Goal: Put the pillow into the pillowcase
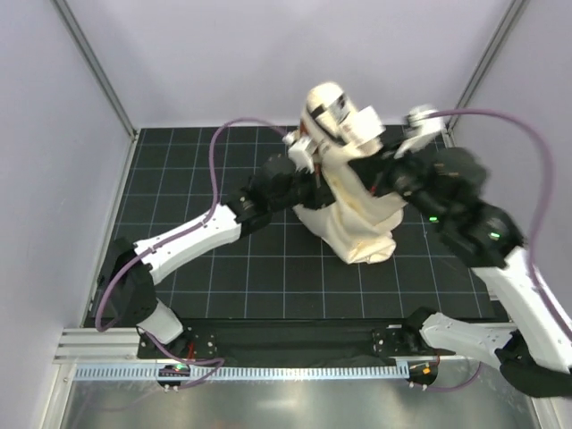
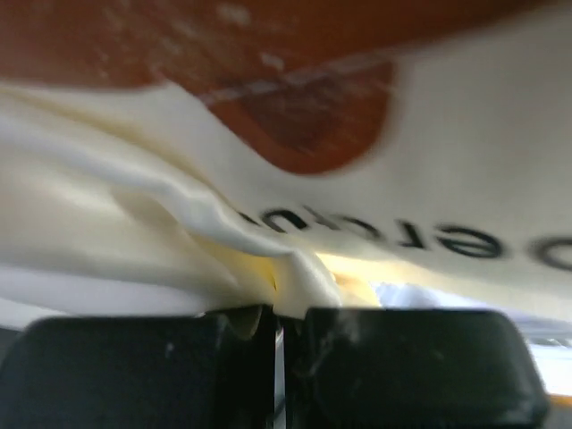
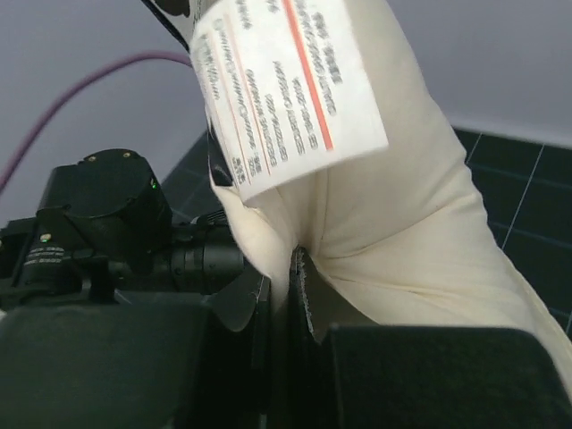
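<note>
The cream pillowcase (image 1: 350, 213) hangs between my two grippers above the black mat, and its bulging lower end (image 1: 365, 243) rests on the mat. My left gripper (image 1: 313, 175) is shut on a fold of its cloth (image 2: 268, 268). From the other side my right gripper (image 1: 381, 175) is shut on another fold (image 3: 268, 250). A white printed label (image 3: 286, 89) with red marking stands up above both grippers (image 1: 335, 112). The pillow does not show apart from the cloth, so I cannot tell where it sits.
The black gridded mat (image 1: 214, 277) covers the table, with white walls on three sides. Purple cables (image 1: 219, 152) loop over both arms. A metal rail (image 1: 268, 371) runs along the near edge by the arm bases.
</note>
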Available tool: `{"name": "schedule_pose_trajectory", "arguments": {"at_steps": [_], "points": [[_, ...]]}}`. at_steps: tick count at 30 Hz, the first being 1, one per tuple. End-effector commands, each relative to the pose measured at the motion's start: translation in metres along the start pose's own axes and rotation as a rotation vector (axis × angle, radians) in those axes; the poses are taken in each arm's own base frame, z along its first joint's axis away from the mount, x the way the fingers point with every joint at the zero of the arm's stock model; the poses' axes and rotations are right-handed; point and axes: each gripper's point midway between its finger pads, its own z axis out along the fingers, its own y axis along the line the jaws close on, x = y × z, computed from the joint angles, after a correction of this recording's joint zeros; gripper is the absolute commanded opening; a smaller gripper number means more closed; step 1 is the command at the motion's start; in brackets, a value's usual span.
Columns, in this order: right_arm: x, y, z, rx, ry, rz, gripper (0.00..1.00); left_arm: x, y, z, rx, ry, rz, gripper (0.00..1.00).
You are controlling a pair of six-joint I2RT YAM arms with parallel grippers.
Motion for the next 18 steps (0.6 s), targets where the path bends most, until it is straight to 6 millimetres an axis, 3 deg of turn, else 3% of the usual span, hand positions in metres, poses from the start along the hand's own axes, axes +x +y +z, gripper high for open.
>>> {"name": "schedule_pose_trajectory", "arguments": {"at_steps": [1,2,4,5,8,9,11,12,13,15,16,17,18], "points": [[0.098,0.056,0.039,-0.186,0.173,0.071,0.04,0.071,0.089,-0.018,-0.154,0.021,-0.019,0.0],[0.113,0.063,0.04,-0.191,0.199,0.064,0.04,0.087,0.107,-0.03,-0.193,0.015,-0.021,0.0],[0.142,0.084,0.04,-0.218,0.248,0.045,0.04,0.09,0.128,-0.055,-0.258,-0.071,-0.026,0.0],[0.16,0.089,0.039,-0.226,0.283,0.035,0.04,0.131,0.16,-0.074,-0.336,-0.016,-0.042,0.0],[0.187,0.123,0.032,-0.297,0.329,0.019,0.04,0.142,0.179,-0.109,-0.409,-0.098,-0.084,0.0],[0.192,0.132,0.031,-0.318,0.337,0.013,0.04,0.164,0.195,-0.125,-0.448,-0.079,-0.099,0.0],[0.199,0.155,0.027,-0.37,0.362,-0.007,0.14,0.156,0.196,-0.142,-0.464,-0.154,-0.125,0.0],[0.201,0.16,0.025,-0.381,0.376,-0.018,0.29,0.164,0.203,-0.149,-0.484,-0.152,-0.132,0.0],[0.193,0.169,0.024,-0.406,0.365,-0.021,0.39,0.164,0.207,-0.156,-0.514,-0.169,-0.138,0.0],[0.194,0.182,0.02,-0.44,0.389,-0.04,0.58,0.156,0.203,-0.164,-0.51,-0.202,-0.135,0.0],[0.182,0.188,0.018,-0.46,0.374,-0.031,0.64,0.155,0.205,-0.167,-0.521,-0.205,-0.136,0.0],[0.182,0.194,0.013,-0.488,0.392,-0.041,0.69,0.154,0.206,-0.17,-0.538,-0.211,-0.135,0.0],[0.178,0.197,0.01,-0.504,0.393,-0.042,0.82,0.155,0.207,-0.171,-0.543,-0.206,-0.135,0.0]]}}
